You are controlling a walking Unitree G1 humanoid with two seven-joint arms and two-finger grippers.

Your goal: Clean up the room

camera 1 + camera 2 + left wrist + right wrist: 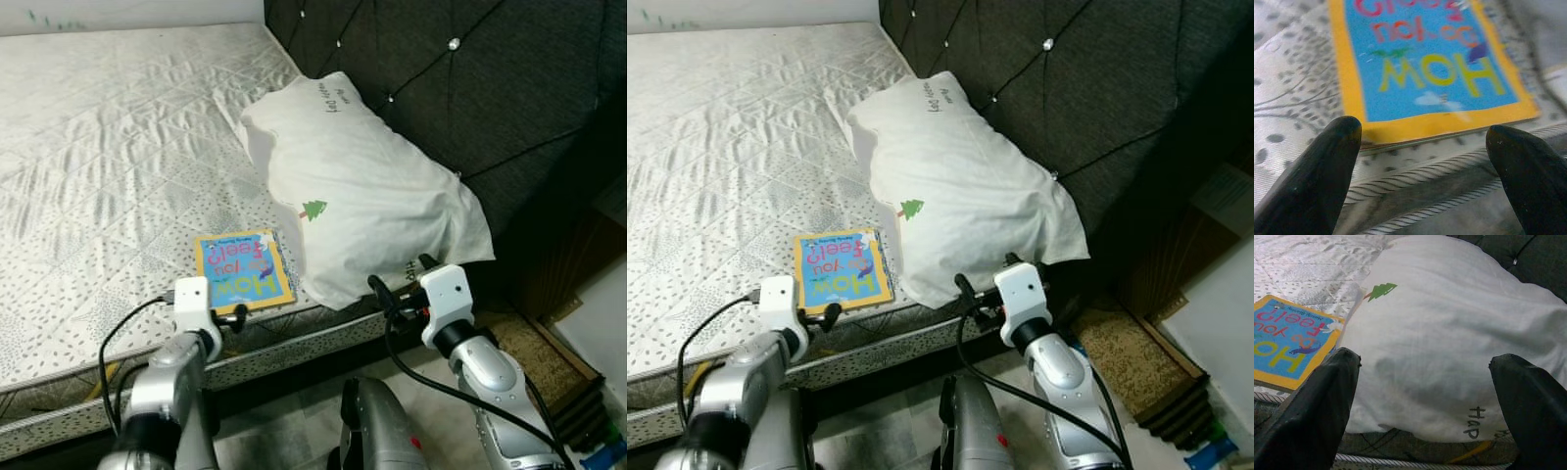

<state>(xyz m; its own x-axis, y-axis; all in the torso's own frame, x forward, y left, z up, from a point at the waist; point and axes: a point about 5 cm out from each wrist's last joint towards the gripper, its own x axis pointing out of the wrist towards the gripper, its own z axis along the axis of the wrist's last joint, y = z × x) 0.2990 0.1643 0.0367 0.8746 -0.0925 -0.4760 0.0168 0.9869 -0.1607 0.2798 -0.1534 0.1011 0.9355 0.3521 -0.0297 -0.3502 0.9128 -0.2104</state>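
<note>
The bed (118, 147), with its pale quilted mattress bare of sheets, carries both things in play, and a dark tufted headboard (470, 78) rises along its right side. A white pillow (362, 196) with a small green tree print lies at the mattress corner against the headboard, its lower end reaching the near edge. Just beside it, flat on the mattress and close to that near edge, lies a picture book (243, 269) with a blue cover and yellow border. The left gripper (1422, 161) hovers at the mattress edge facing the book's near side, fingers spread wide with nothing between them. The right gripper (1425, 396) hangs before the pillow's lower end, likewise spread and empty. The step in hand looks like the reach for the book. The next move would call for easing the left fingers forward over the book's near edge and closing on the thin cover without pushing it under the pillow.
</note>
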